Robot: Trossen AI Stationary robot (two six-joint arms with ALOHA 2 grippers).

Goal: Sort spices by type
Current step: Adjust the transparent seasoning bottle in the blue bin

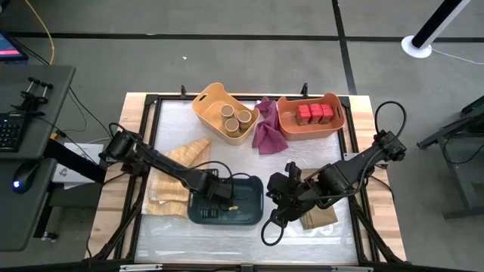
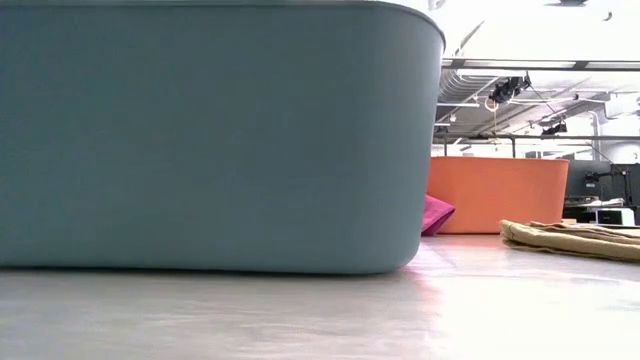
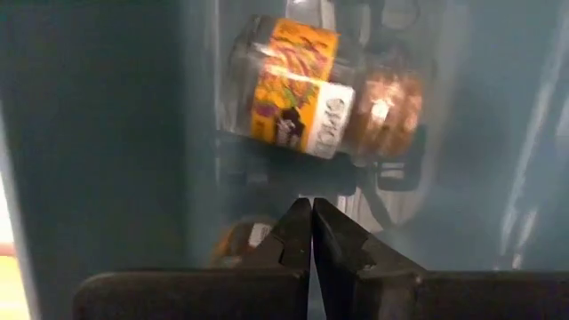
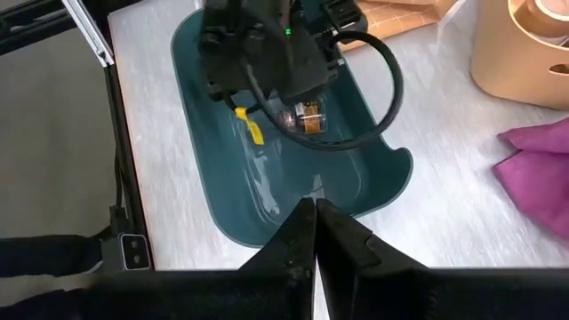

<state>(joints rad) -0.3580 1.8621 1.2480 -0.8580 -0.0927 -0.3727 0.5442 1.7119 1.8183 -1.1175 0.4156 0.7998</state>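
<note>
Fingers: left gripper [image 3: 311, 233] pressed together, holding nothing, inside the teal bin [image 1: 253, 208], tips pointing at a jar [image 3: 324, 89]. Right gripper [image 4: 315, 233] likewise closed and empty, hovering just off the teal bin's right rim, over bare table [image 1: 227, 238].

Jars: two on the teal bin's floor, one lying on its side, orange label, brown top; in the right wrist view it [image 4: 307, 118] sits beside the left arm's wrist, close to one wall.

Cylinders [image 1: 235, 119]: three, upright in the tan bin [image 1: 208, 98], far side of the table, grouped toward one wall.

Red tins [image 1: 314, 113]: a row in the orange bin [image 1: 333, 128], far right, touching one another.

Magenta cloth [image 1: 266, 132]: between the tan and orange bins, touching both.

Tan cloths: one [image 1: 178, 170] under the left arm, left of the teal bin; one [image 1: 318, 219] under the right arm, near the table's right edge.

Open room: bare surface along the near edge and in the centre between the far bins and the teal bin. In the low view the teal bin wall [image 2: 200, 130] fills most of the frame.
</note>
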